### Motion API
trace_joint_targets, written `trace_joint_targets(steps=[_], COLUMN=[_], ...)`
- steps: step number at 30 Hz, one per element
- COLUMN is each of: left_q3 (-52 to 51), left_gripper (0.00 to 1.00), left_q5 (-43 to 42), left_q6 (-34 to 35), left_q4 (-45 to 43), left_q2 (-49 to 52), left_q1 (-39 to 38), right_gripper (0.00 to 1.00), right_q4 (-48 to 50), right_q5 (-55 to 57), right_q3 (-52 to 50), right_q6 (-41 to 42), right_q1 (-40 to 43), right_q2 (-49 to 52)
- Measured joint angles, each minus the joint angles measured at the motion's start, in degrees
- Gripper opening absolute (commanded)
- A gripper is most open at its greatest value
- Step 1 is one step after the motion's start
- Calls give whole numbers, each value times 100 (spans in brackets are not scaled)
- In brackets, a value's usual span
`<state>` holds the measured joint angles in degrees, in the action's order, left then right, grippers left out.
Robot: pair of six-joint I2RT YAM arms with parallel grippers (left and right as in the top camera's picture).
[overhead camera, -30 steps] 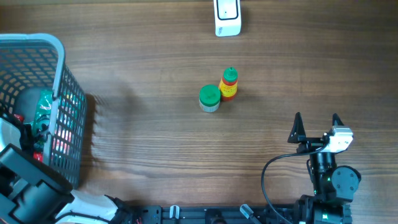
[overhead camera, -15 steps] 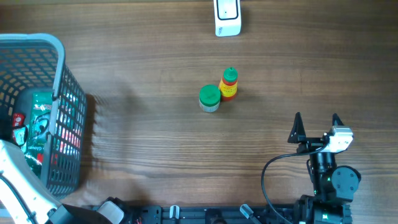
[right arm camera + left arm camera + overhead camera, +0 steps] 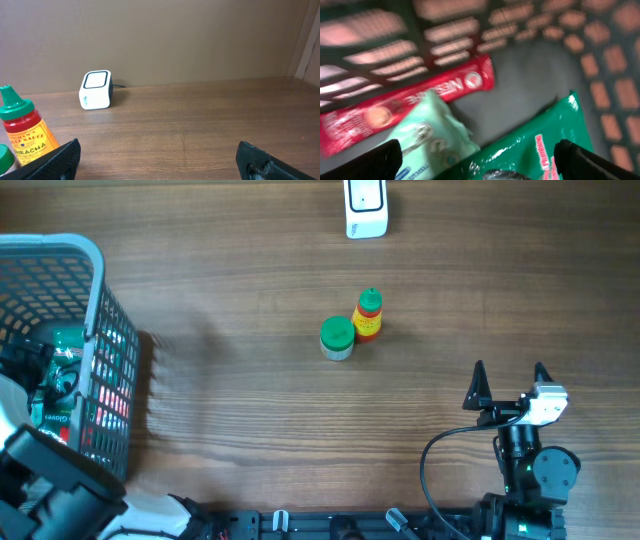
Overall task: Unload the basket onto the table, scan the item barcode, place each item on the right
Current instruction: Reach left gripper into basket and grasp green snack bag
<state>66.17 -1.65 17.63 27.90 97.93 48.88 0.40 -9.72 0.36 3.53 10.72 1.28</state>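
**Green packet in the basket, both end effectors open**

On the desk (image 3: 250, 430), the grey basket (image 3: 95, 260) stands at the left edge. Inside it the left end effector (image 3: 481, 161) hangs with jaws spread wide over the green packet (image 3: 540, 150), gripping nothing. A red sachet (image 3: 410, 102) and a mint pouch (image 3: 427, 137) lie beside the packet. The right end effector (image 3: 509, 370) is open and empty at the near right. The white scanner (image 3: 366, 208) sits at the far edge. The sriracha bottle (image 3: 368, 315) and green-lidded jar (image 3: 337, 337) stand mid-desk.

wood-grain table (image 3: 250, 430) against plain beige wall (image 3: 200, 35).
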Motion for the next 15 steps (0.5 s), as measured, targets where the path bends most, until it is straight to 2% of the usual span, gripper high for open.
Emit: trace_joint_targets(steps=[6, 10, 11, 12, 13, 14, 15], left_q3=[0, 0, 0, 0, 0, 2, 2], left_gripper=[100, 100, 97, 84, 52, 16, 4], left_q5=[-1493, -1687, -1700, -1716, -1718, -1727, -1731], left_q6=[-2328, -2817, -2889, -2920, -2964, -3042, -3158], left_q4=[-138, -138, -136, -120, -98, -72, -4], left_q2=[254, 295, 369, 479, 608, 662, 710], left_q1=[0, 0, 0, 0, 0, 0, 0], right_gripper=[100, 100, 100, 100, 100, 100, 100], right_q4=[-2, -2, -2, -2, -2, -2, -2], right_q5=[-2, -2, 0, -2, -2, -2, -2], right_q3=[0, 0, 0, 0, 0, 0, 0], right_q6=[0, 0, 0, 0, 0, 0, 0], right_q1=[0, 0, 0, 0, 0, 0, 0], right_q2=[0, 0, 0, 0, 0, 0, 0])
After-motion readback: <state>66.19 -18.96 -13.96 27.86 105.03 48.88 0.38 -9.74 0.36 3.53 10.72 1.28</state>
